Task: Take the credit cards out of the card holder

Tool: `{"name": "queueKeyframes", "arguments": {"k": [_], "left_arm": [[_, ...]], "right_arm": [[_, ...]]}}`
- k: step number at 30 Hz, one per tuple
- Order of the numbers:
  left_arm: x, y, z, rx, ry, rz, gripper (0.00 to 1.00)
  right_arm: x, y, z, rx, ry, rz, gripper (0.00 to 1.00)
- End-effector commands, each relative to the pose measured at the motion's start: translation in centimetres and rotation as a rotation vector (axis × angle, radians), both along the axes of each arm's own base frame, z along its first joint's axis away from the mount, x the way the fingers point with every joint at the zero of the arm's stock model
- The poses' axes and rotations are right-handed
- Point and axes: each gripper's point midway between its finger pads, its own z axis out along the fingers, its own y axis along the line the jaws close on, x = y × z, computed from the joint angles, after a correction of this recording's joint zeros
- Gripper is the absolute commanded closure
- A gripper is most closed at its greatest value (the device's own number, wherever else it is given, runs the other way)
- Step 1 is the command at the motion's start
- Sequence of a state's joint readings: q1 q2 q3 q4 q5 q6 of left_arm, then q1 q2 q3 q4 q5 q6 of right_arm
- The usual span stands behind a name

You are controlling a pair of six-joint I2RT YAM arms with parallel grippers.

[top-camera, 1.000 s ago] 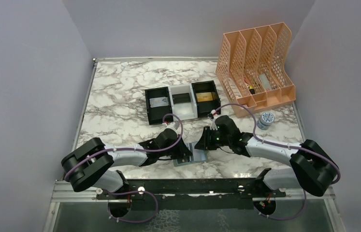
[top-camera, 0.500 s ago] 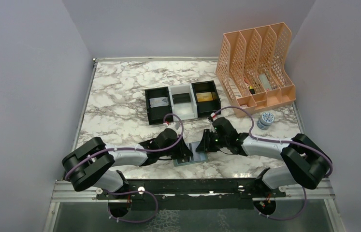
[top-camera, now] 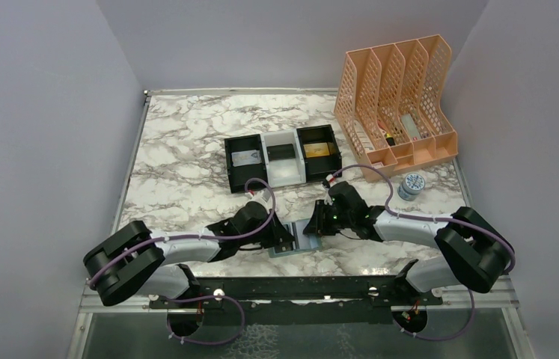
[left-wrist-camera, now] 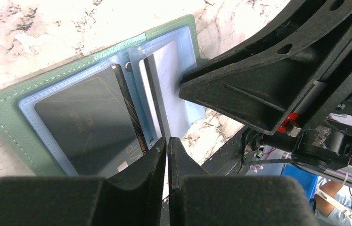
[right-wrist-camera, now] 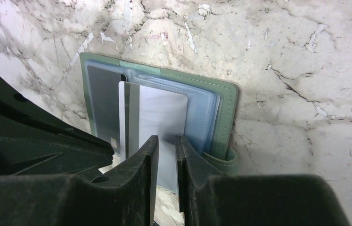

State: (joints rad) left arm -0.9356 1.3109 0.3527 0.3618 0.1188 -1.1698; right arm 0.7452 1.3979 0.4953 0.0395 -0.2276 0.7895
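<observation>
The card holder (left-wrist-camera: 4, 127) lies open on the marble near the table's front edge, green outside with blue-grey pockets. A dark credit card (left-wrist-camera: 89, 122) sits in its left pocket. A silver credit card (right-wrist-camera: 159, 113) sticks partway out of the right pocket toward the table edge. My right gripper (right-wrist-camera: 164, 139) stands barely open right over this silver card, whose face shows through the narrow gap. My left gripper (left-wrist-camera: 167, 141) is shut at the holder's near edge by the fold, with nothing visible between its tips. In the top view both grippers (top-camera: 285, 238) (top-camera: 310, 226) meet over the holder (top-camera: 289, 252).
A black-and-white three-compartment tray (top-camera: 282, 179) stands mid-table with a card (top-camera: 246, 158) in its left bin and a gold one (top-camera: 319, 149) in its right. An orange file organizer (top-camera: 399, 101) and a small round tin (top-camera: 412, 184) sit at the right.
The left arm's elbow has dropped toward the lower left while its gripper stayed at the holder. The right arm shifted slightly left. The holder has not moved.
</observation>
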Motion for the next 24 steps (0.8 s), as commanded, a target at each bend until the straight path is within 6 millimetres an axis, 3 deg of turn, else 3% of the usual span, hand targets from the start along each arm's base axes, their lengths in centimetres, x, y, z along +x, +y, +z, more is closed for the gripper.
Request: {"name": "queueKeyframes", "arguments": {"k": [1,5,11,14,19,24], "left_arm": [[1.0,0.2,1.1,-0.040,-0.034,0.051,0.92],[1.1,0.1,1.1,-0.039,-0.034,0.050,0.92],[1.0,0.3,0.1,-0.019,0.000,0.063,0.67],[1.0,0.7,-0.6,-0.004,0.015,0.086,0.62],[1.1,0.4,-1.2,0.018,0.023,0.068,0.61],[1.6,-0.3,-1.5,0.026,0.014,0.058,0.72]], "right_arm": [[-0.2,-1.8,-2.2,-0.101,0.016,-0.032,0.79],[-0.2,-1.7,-2.0,-0.092,0.012,-0.025,0.79],[-0.2,-1.7,-1.9,-0.089,0.012,-0.027,0.79],[-0.3,-1.7,-2.0,-0.089,0.014,-0.026,0.79],[-0.4,-1.6,-1.9,-0.084,0.014,-0.023,0.79],[-0.3,-1.6,-1.7,-0.080,0.011,-0.023,0.79]]}}
